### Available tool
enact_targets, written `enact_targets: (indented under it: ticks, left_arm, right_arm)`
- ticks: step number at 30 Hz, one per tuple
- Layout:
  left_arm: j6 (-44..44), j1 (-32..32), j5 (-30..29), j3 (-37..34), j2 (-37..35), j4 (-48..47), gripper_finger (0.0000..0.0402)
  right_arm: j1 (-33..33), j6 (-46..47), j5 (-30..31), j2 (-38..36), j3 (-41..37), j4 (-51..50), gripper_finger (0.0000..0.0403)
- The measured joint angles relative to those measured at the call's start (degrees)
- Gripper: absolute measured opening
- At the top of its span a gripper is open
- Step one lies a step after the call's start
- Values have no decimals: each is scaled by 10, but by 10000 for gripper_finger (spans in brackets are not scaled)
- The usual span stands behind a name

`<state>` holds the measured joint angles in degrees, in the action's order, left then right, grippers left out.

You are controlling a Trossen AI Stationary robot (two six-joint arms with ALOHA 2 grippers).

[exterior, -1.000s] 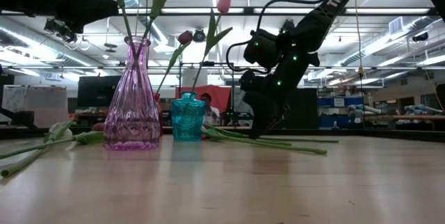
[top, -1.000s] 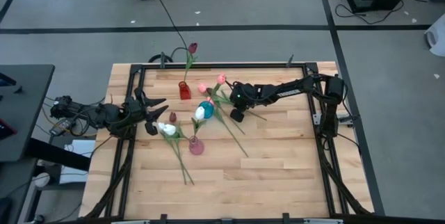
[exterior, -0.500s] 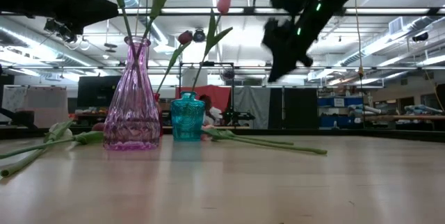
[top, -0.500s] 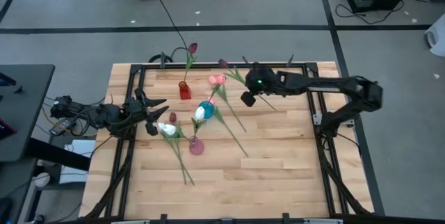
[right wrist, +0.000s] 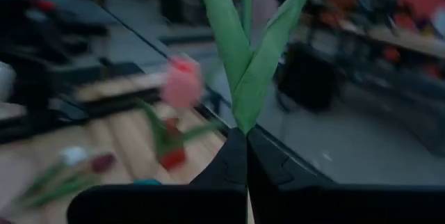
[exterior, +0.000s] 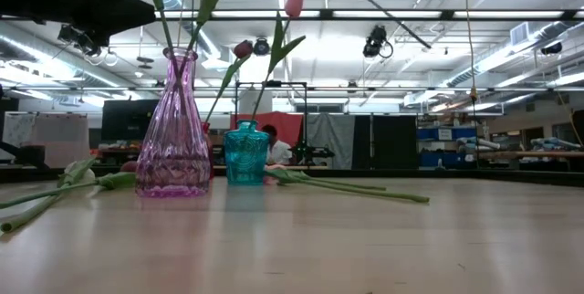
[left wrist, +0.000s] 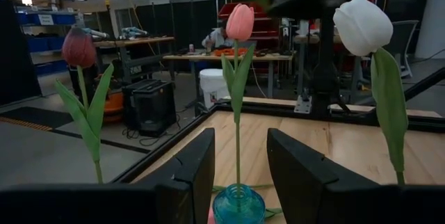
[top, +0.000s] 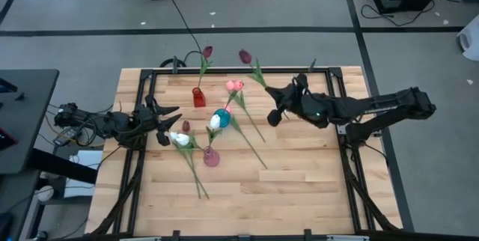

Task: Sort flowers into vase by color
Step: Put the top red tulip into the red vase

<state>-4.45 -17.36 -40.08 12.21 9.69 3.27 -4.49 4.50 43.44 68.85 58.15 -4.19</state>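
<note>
My right gripper [top: 274, 112] is high above the table's far right part, shut on a maroon tulip [top: 245, 56]; its leaves [right wrist: 247, 64] rise past the fingers in the right wrist view. My left gripper [top: 169, 118] waits open at the table's left, facing the vases. A red vase [top: 198, 96] holds a maroon tulip [top: 207, 50]. A teal vase [top: 221, 117] holds a pink tulip [left wrist: 240, 21]. A pink vase [exterior: 178, 130] stands nearest. More tulips [top: 248, 132] lie flat beside the vases, one of them white [top: 178, 138]. My right gripper pinches the maroon tulip's thin stem [right wrist: 247, 130] just below its two leaves, between both fingers. The tulip is lifted clear of the table. Its head points toward the far edge, and the stem's free end [exterior: 401, 27] slants down below the gripper.
The three vases stand close together in the table's middle, with stems lying around them [top: 193, 170]. A black frame rail [top: 224, 70] runs along the far edge. The near half of the wooden table [top: 284, 196] holds nothing but stem ends.
My right gripper has risen from the table beside the teal vase to well above it and has drawn toward the right edge. The maroon tulip has come up with it, lifted clear from among the lying flowers.
</note>
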Motion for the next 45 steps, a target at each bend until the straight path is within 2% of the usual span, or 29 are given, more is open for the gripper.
enact_targets:
  ticks: [3,8,16,22,25,29,33,39,41,45]
  left_arm:
    - [0,0,0,0,0,2,137]
    - [0,0,0,0,0,2,137]
    - [-14,0,-10,0,0,2,137]
    - [0,1,-63,0,3,39,137]
    - [-45,9,-91,5,17,99,137]
    - [-69,26,-79,54,42,100,137]
    - [-73,46,-56,130,86,45,137]
    - [-72,80,-52,245,176,-43,137]
    - [-71,84,-52,260,203,-51,137]
    - [-71,84,-51,262,227,-50,137]
  right_arm:
    - [-10,-25,-38,10,0,52,6]
    - [4,-33,-133,36,0,120,6]
    - [4,-51,-231,63,0,237,7]
    - [22,-55,-286,72,0,285,7]
    - [37,-56,-314,79,0,302,7]
    - [65,-46,-359,90,0,321,7]
    - [93,-41,-397,99,16,315,7]
    - [117,-48,-466,143,99,270,7]
    - [118,-57,-487,158,126,241,7]
    - [116,-84,-491,180,158,210,7]
